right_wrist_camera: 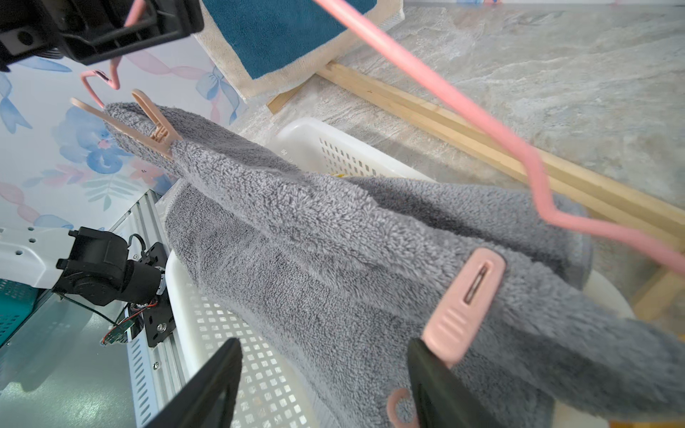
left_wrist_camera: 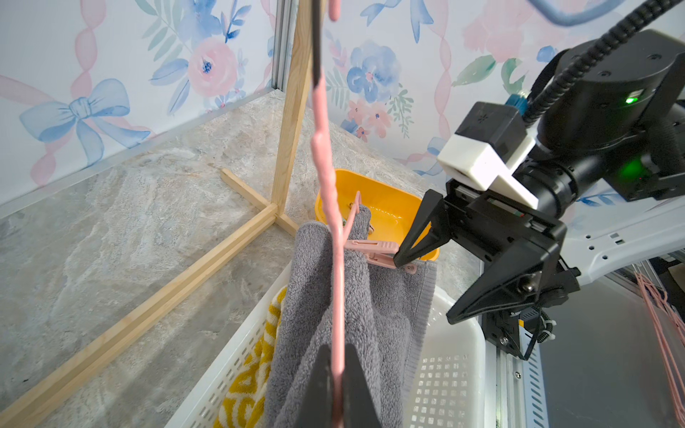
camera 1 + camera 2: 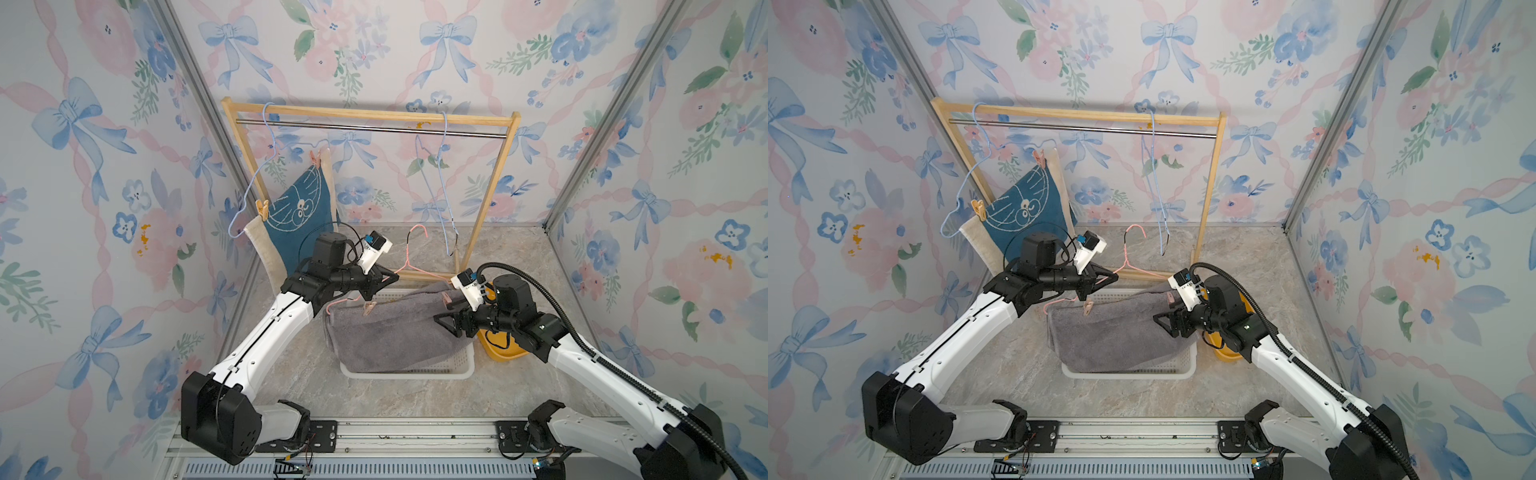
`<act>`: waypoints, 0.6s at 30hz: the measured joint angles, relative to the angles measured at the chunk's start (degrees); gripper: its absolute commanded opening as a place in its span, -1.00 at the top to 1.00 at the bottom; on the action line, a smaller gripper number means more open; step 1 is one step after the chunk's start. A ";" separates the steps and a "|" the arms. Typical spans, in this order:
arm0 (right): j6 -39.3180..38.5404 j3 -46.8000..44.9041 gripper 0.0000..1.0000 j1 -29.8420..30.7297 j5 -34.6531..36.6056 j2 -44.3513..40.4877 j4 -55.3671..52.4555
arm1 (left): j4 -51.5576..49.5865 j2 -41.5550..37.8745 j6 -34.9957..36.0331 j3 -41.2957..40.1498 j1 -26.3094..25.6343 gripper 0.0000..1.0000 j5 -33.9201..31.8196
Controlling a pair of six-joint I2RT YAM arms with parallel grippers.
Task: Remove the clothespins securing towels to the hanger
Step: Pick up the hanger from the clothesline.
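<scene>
Clothespins (image 2: 374,252) show in four spots: two on the grey towel (image 3: 395,336) draped into the white basket (image 3: 465,370), and two farther back on the blue towel (image 3: 303,212).

Nearest, the right hand (image 1: 322,344) has its fingers spread wide and grips nothing. One finger (image 1: 437,381) sits right at the tail end of the pink clothespin (image 1: 465,307), which pins the towel's end to the pink hanger (image 1: 444,92). I cannot tell whether that fingertip is beside the tails or poked between them. That matters, because closing only works if both tails lie between the pads.

So I would first sidle the hand across until the tails are centred in the gap. Then I would squeeze at the ribbed ends, where leverage is best, until the mouth gapes. The pull should go back along the pin's own length, away from the bar. A sideways tug would likely snag the terry loops and drag the towel along. The yellow tub (image 3: 505,353) just beside this arm looks the place for the freed pin.

Farther along, the tan clothespin (image 3: 369,308) grips the towel's other end and is next in line. Just beyond it, the left hand (image 3: 392,277) is clamped on the hanger and should hold firm so nothing swings during the pull. At the back, the blue towel hangs at the wooden rack (image 3: 365,113), its lower clothespin (image 3: 262,209) and upper clothespin (image 3: 316,159) both in place.
</scene>
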 measured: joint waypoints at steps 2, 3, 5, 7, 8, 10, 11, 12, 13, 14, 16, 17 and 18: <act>-0.07 0.00 -0.46 0.33 0.74 0.04 -0.04 | 0.09 -0.02 0.00 0.00 0.00 1.00 0.00; -0.24 0.07 -0.47 0.57 1.05 0.04 -0.22 | 0.20 0.00 0.00 0.00 -0.04 1.00 0.00; -0.46 0.85 -0.48 0.79 1.42 0.02 -1.27 | 0.37 -0.02 0.00 0.00 -0.22 1.00 0.00; -0.72 1.97 -0.49 0.90 2.01 -0.52 -2.38 | 0.55 -0.02 0.00 0.00 -0.37 1.00 0.00; -1.01 2.69 -0.49 0.94 2.36 -1.25 -3.15 | 0.66 -0.02 0.00 0.00 -0.39 1.00 0.00; -1.68 3.87 -0.51 0.94 3.23 -3.13 -4.50 | 0.76 -0.13 0.00 -0.02 -0.44 1.00 -0.02; -2.16 4.59 -0.52 0.96 3.91 -4.24 -5.40 | 0.85 -0.20 0.00 -0.02 -0.44 1.00 -0.02; -2.67 5.27 -0.53 0.94 4.48 -5.22 -6.16 | 0.90 -0.26 0.00 -0.02 -0.44 1.00 -0.02; -3.28 6.10 -0.53 0.94 5.33 -6.38 -6.99 | 0.92 -0.35 0.00 -0.02 -0.44 1.00 -0.02; -3.89 6.84 -0.53 0.94 6.14 -7.26 -7.74 | 0.92 -0.44 0.00 -0.02 -0.44 1.00 -0.02; -5.03 8.20 -0.53 0.87 7.72 -8.39 -8.81 | 0.94 -0.48 0.00 -0.02 -0.48 1.00 -0.04; -5.64 8.85 -0.53 0.70 8.55 -8.74 -9.49 | 0.94 -0.48 0.00 -0.02 -0.48 1.00 -0.02; -6.29 9.27 -0.55 0.52 9.22 -8.87 -9.97 | 0.96 -0.50 0.00 -0.02 -0.50 1.00 -0.04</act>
